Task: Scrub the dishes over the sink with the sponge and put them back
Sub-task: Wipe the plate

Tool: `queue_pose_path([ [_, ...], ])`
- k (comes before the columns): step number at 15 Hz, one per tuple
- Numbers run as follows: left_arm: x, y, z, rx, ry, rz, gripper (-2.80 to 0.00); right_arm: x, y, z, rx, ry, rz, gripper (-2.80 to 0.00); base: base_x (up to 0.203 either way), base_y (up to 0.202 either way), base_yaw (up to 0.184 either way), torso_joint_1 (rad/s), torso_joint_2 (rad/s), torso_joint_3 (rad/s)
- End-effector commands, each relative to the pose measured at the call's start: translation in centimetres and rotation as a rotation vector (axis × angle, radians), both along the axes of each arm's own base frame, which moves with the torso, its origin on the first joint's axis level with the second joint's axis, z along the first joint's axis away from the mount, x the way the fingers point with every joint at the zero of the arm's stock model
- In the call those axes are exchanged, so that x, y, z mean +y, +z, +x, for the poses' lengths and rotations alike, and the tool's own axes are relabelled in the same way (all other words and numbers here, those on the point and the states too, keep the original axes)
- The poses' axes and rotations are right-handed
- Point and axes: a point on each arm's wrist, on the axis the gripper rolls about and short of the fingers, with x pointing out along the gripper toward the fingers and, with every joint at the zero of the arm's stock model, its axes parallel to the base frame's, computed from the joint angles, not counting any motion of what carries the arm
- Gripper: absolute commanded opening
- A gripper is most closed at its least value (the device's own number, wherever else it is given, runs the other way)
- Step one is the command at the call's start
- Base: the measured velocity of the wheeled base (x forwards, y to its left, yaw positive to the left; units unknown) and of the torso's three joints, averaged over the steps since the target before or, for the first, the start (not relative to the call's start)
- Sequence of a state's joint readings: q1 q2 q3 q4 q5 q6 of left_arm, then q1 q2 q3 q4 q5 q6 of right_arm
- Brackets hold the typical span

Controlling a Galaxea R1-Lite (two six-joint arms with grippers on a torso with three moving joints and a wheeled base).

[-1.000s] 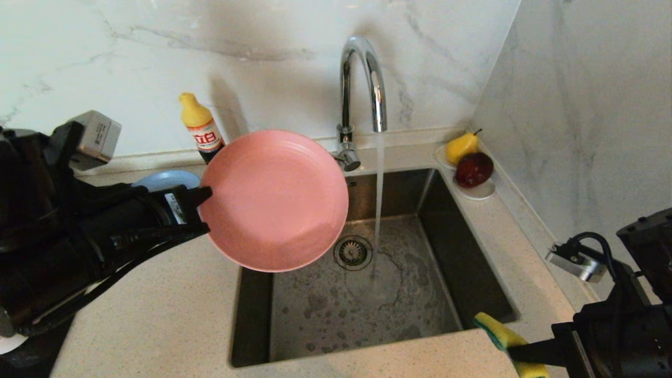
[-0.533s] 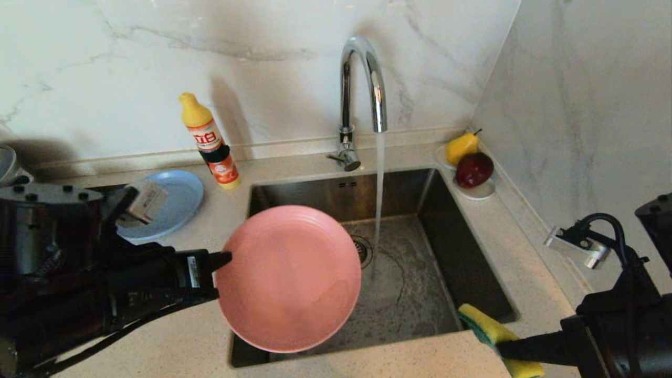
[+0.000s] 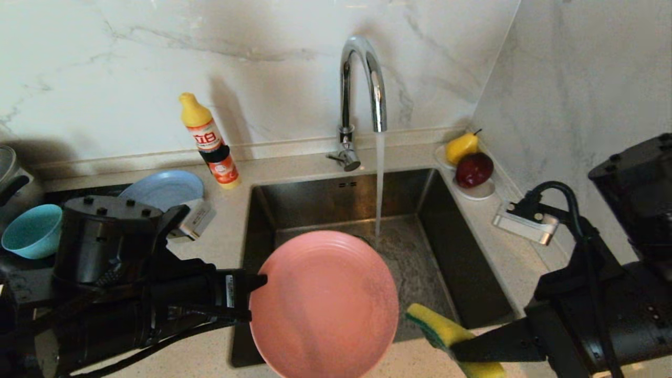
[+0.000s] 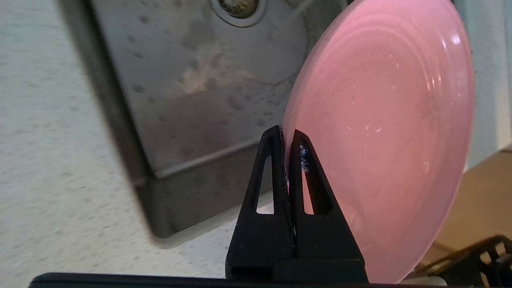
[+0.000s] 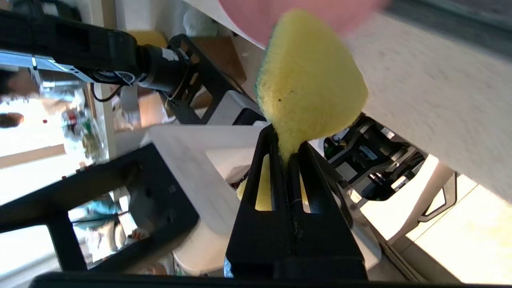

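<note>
Pink plate (image 3: 323,304) rim clamped in left gripper (image 3: 251,299) over sink (image 3: 472,294); sponge (image 3: 446,336) pinched in right gripper (image 3: 458,353); bottle (image 3: 210,142) label unreadable.

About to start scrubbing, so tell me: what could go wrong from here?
The left gripper pinches only the pink plate's rim, so the sponge's push may lever it loose. The plate hangs over the sink's front edge; a slip might land it outside. The right gripper clamps just the middle of the sponge, which may fold.
</note>
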State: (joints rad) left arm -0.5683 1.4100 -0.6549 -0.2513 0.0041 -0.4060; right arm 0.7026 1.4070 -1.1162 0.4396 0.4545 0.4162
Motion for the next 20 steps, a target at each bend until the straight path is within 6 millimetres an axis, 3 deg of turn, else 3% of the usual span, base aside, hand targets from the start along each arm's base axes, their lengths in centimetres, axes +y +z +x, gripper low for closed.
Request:
queue_pose_path([
  [1, -0.3, -0.5, 0.0, 0.016, -0.009, 0.013, -2.8, 2.7, -1.7, 1.9, 0.064, 0.031, -0.053, -2.8, 0.0, 0.0, 0.0, 0.0, 0.0, 0.0],
  [6, -0.3, -1.2, 0.1, 0.002, -0.009, 0.022, -2.8, 7.8, -2.8, 5.0, 0.094, 0.084, -0.09, -2.8, 0.0, 0.0, 0.0, 0.0, 0.0, 0.0],
  [12, -0.3, -2.5, 0.2, -0.057, -0.033, 0.045, -2.8, 12.7, -4.3, 6.7, 0.134, 0.145, -0.135, -2.8, 0.0, 0.0, 0.0, 0.0, 0.0, 0.0],
  [16, -0.3, -2.9, 0.2, -0.127, -0.055, 0.08, -2.8, 14.4, -4.3, 7.7, 0.144, 0.153, -0.149, -2.8, 0.0, 0.0, 0.0, 0.0, 0.0, 0.0],
  [20, -0.4, -3.0, -0.1, -0.183, -0.079, 0.08, -2.8, 15.2, -5.6, 8.5, 0.134, 0.113, -0.201, -2.8, 0.0, 0.0, 0.0, 0.0, 0.0, 0.0],
])
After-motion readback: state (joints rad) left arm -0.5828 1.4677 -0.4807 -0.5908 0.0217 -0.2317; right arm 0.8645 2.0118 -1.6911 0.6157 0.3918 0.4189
